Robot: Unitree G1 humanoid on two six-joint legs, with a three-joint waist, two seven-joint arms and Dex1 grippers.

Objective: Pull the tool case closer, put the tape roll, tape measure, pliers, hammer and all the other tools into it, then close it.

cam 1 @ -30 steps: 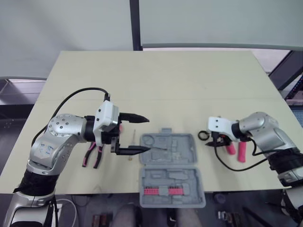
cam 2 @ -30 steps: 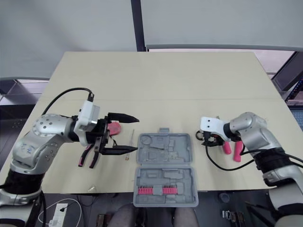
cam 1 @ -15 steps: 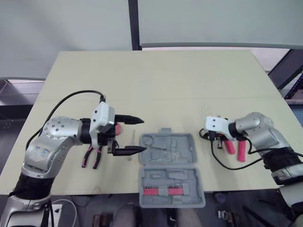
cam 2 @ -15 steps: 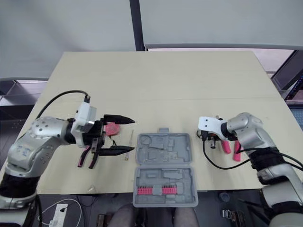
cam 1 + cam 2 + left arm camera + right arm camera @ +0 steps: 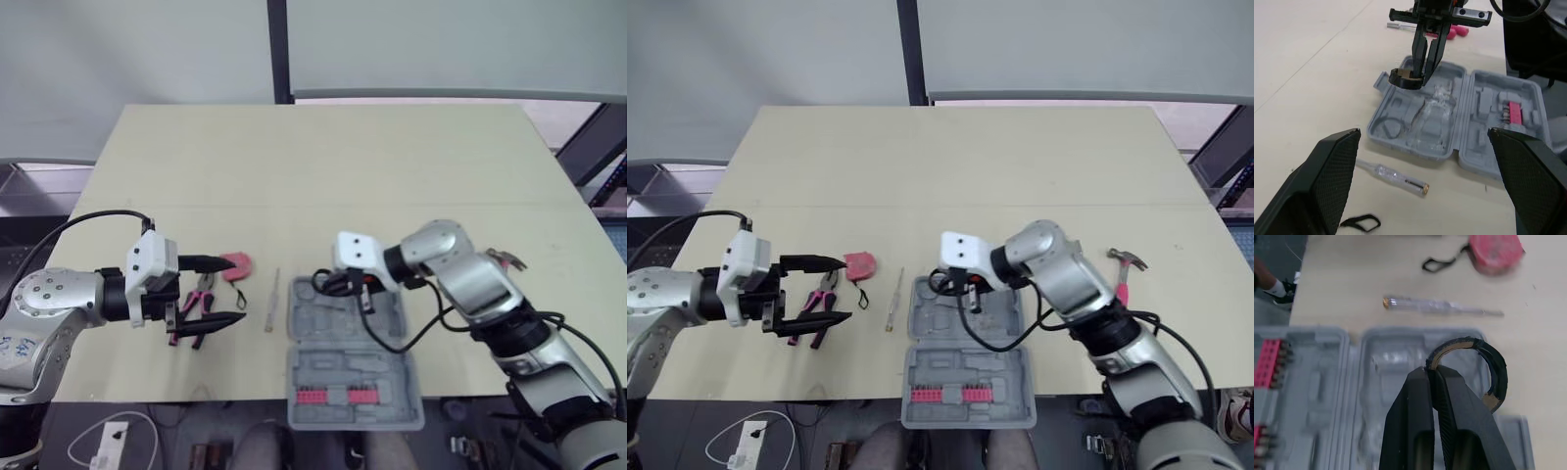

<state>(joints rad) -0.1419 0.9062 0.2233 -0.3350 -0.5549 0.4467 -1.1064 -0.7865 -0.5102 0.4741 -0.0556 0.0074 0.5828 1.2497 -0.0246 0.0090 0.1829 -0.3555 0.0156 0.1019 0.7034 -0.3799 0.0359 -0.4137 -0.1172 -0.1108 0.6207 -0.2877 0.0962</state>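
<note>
Over the one open tool case (image 5: 970,377), the right gripper (image 5: 1431,371) pinches one tape roll (image 5: 1497,368), left gripper (image 5: 847,289) spread.

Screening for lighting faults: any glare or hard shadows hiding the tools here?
Left eye view: even light, no hard shadows on the table. Left wrist view: small glints on the plastic film in the tool case, nothing hidden. Right wrist view: tape roll and tape measure glare-free.

The left arm (image 5: 59,304) and right arm (image 5: 460,274) are clad in rounded silver shells with black joints. A white block (image 5: 149,272) is mounted at each wrist. A black cable (image 5: 93,217) is looped at 12 o'clock of the left arm. The left gripper (image 5: 232,288) and right gripper (image 5: 1431,372) are fitted with tapered black fingers, and the left's pads (image 5: 1334,181) are cross-hatched.
</note>
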